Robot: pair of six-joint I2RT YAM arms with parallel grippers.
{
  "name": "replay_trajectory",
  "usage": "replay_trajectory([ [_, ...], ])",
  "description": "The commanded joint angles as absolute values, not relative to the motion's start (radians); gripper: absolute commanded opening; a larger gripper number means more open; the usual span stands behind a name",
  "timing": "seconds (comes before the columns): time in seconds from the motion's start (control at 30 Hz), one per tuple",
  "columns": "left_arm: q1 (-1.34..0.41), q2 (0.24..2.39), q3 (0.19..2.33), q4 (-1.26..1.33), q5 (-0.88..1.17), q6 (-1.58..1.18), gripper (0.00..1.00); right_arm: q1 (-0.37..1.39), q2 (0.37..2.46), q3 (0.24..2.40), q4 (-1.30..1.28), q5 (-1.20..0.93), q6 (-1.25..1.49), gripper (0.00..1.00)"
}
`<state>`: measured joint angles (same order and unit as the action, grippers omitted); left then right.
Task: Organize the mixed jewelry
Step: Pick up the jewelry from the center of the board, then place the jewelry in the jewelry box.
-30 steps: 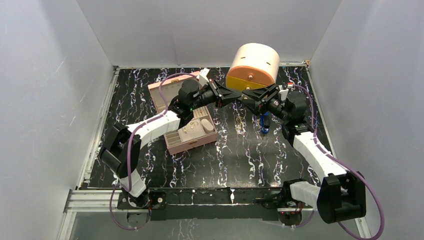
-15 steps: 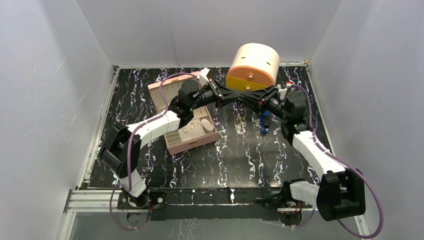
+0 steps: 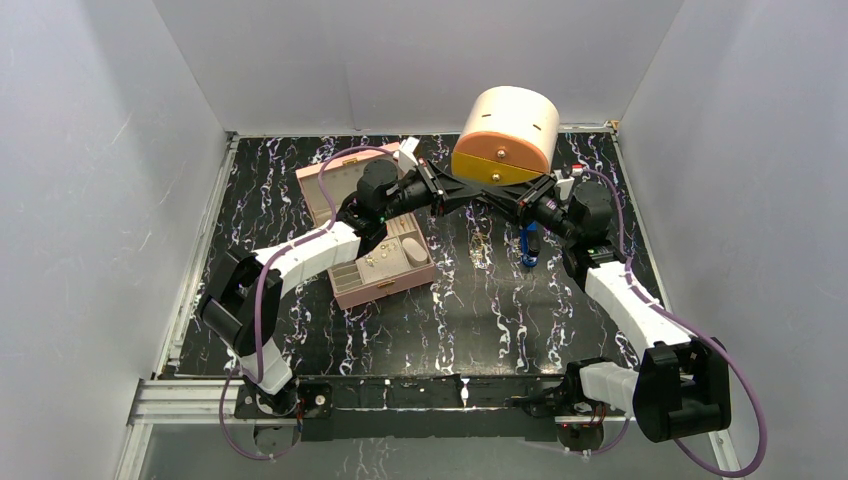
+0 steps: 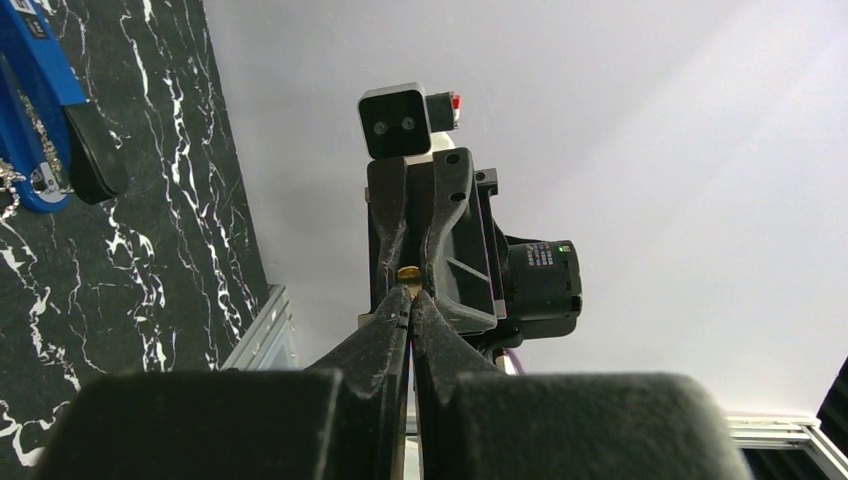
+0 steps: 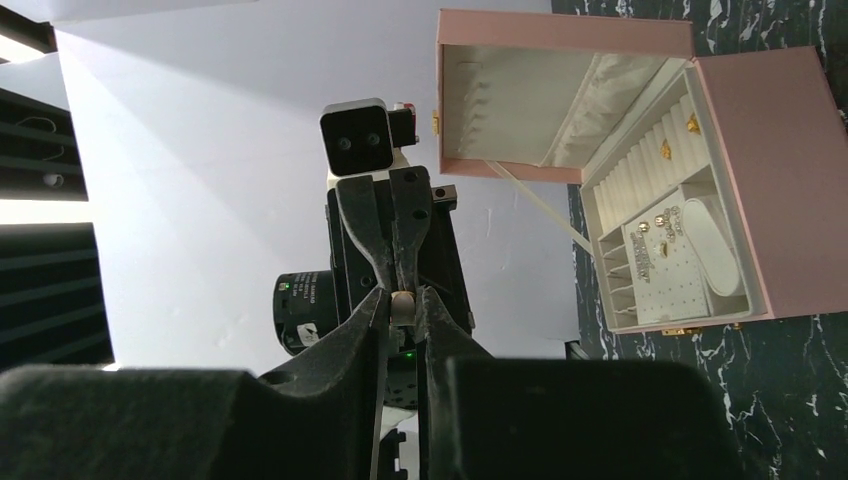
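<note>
White walls close in a dark marbled table (image 3: 480, 310), and above its far middle the 2 arms meet tip to tip, clear of the surface. The left gripper (image 4: 409, 298) is clenched, and a tiny gold piece (image 4: 408, 272) sits right at its fingertips. The right gripper (image 5: 402, 302) comes at it from the opposite side. In both wrist views its fingers appear pinched onto the same piece, so both grippers seem to have hold of it at once.

The rest of the jewelry (image 5: 655, 228) lies partly in a pile on the table and partly in the compartments of the open pink box (image 5: 745, 150) on the left half of the table. A blue object (image 3: 530, 245) lies on the table under the right arm. A round orange-fronted case (image 3: 505, 130) stands at the back, just beyond the meeting point.

I judge this to be a mid-air pass or regrasp of 1 piece, with sorting into the box not yet done for it. The left gripper is giving and the right is taking.

Next, 1 gripper must let go while the other keeps a firm pinch. The release should be slow and straight back, since the piece is far smaller than a finger and could flick away or drop. Then the holder must carry it to a free slot in the box and line up closely before letting go.
</note>
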<state>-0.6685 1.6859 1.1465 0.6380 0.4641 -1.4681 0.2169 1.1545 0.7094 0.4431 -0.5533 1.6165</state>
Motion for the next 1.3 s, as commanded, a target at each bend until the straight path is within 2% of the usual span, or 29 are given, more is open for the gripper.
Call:
replay_trajectory([
  [0.0,-0.666,1.628,1.145,0.615,0.466,-1.432,0.00,0.214,1.138,0.756,0.419,-0.569,1.561,0.19],
  [0.13,-0.666,1.605,1.144,0.552,0.446,-1.381,0.10,0.215,1.143,0.794,0.337,-0.565,1.494,0.18],
  [0.33,-0.656,1.535,1.122,0.441,0.393,-1.296,0.39,0.215,1.161,0.858,0.192,-0.559,1.371,0.17],
  [0.47,-0.638,1.432,1.097,0.281,0.308,-1.163,0.50,0.219,1.201,0.923,0.065,-0.563,1.255,0.17],
  [0.63,-0.627,1.247,1.084,-0.070,0.074,-0.948,0.61,0.291,1.276,1.050,-0.138,-0.500,1.075,0.17],
  [0.77,-0.625,1.106,1.067,-0.364,-0.175,-0.855,0.75,0.451,1.374,1.205,-0.281,-0.371,0.957,0.16],
  [1.03,-0.619,0.899,0.949,-0.707,-0.440,-0.939,0.78,0.748,1.651,1.487,-0.499,-0.147,0.822,0.16],
  [1.27,-0.613,0.831,0.846,-0.731,-0.435,-0.936,0.77,0.875,1.853,1.690,-0.617,-0.058,0.757,0.15],
])
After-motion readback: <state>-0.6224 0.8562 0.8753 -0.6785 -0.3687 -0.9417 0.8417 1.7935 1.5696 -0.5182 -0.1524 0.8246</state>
